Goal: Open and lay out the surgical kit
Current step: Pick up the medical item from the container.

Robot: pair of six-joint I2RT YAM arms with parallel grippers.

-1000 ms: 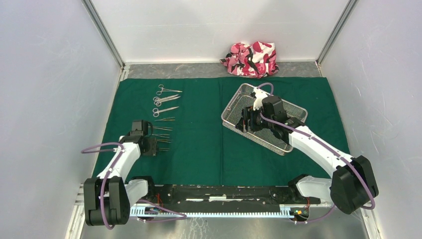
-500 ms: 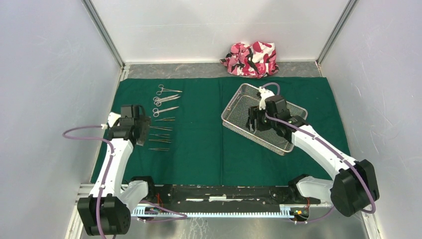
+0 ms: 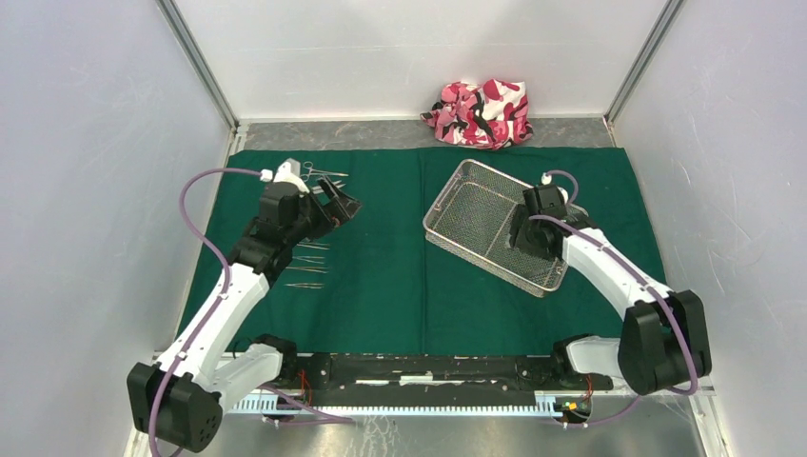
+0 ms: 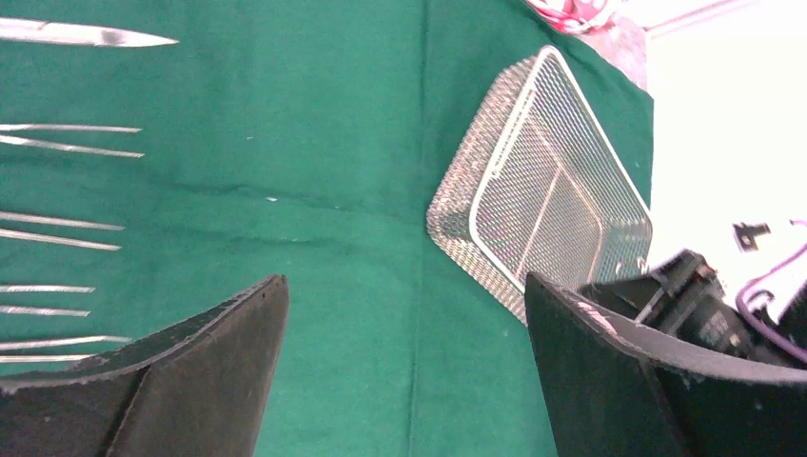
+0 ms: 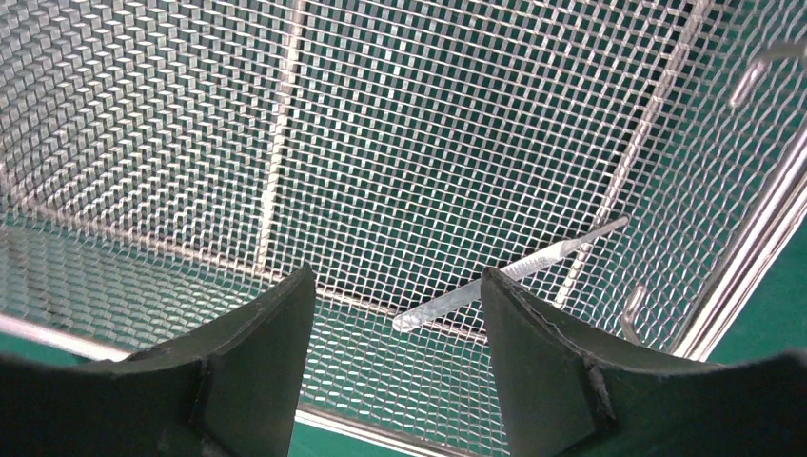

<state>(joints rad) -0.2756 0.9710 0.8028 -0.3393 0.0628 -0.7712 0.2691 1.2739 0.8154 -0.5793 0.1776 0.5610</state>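
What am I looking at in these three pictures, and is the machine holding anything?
These are two robot arms bolted at the near edge of a table, each ending in a two-finger gripper. The wide picture comes from a fixed camera above and behind them; the other two come from small cameras on the wrists, so the dark wedges at the bottom are each gripper's own fingers. On the table lies a green cloth, with a row of steel instruments on its left and a wire tray on its right. A pink camouflage bundle sits behind the cloth. The left gripper is open by the instruments, holding nothing. The right gripper is open too, pointing into the tray, where one slim metal tool lies unheld.
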